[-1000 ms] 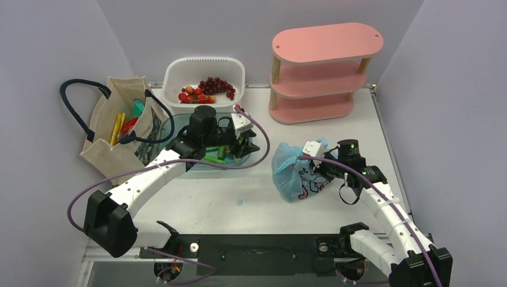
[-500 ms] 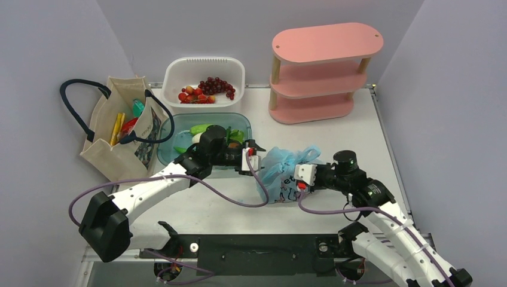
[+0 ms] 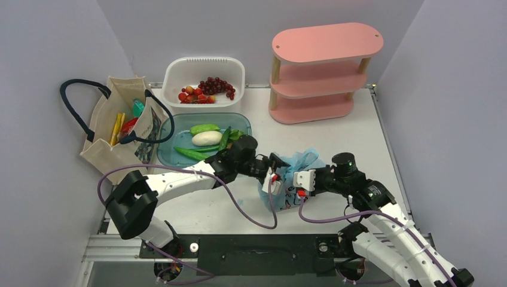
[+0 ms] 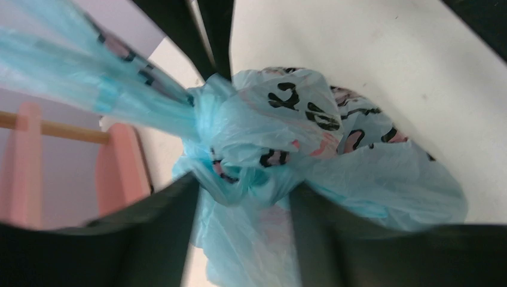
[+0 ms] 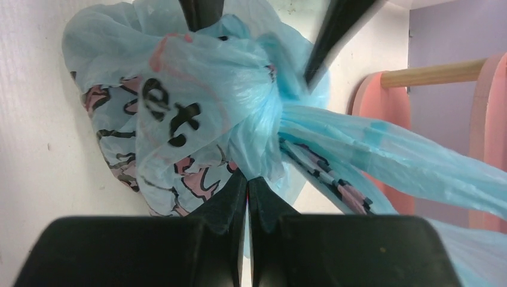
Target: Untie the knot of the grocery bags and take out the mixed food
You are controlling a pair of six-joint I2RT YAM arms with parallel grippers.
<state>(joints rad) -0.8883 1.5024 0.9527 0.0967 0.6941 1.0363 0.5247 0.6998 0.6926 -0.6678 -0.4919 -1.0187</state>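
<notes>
Both arms reach in over the desk (image 3: 370, 143) and meet at the blue bag (image 3: 302, 162), which sits on the desk roughly in the middle, a bit to the right side. The right gripper (image 5: 247, 179) has its fingers pressed together, tips pinching the plastic right at the knot (image 5: 263, 128). The left gripper (image 4: 244, 185) comes in from the opposite side with its jaws spread apart, and the knotted lump sits between them. The knot is tied tight, and a stretched strip of blue plastic runs out from it. Can't tell where the far end of that strip goes.

Further back on the left there's the teal tub (image 3: 164, 156) with a white oval vegetable (image 3: 207, 138) and some green veggies in it. Just left of that is the canvas tote (image 3: 113, 152), standing open with yellow, red and teal snack packets (image 3: 118, 128) poking out. Behind the tub is the white basket (image 3: 179, 69) with a grape bunch (image 3: 216, 85) and small red fruit. The pink shelf (image 3: 317, 72) is at the back right.
</notes>
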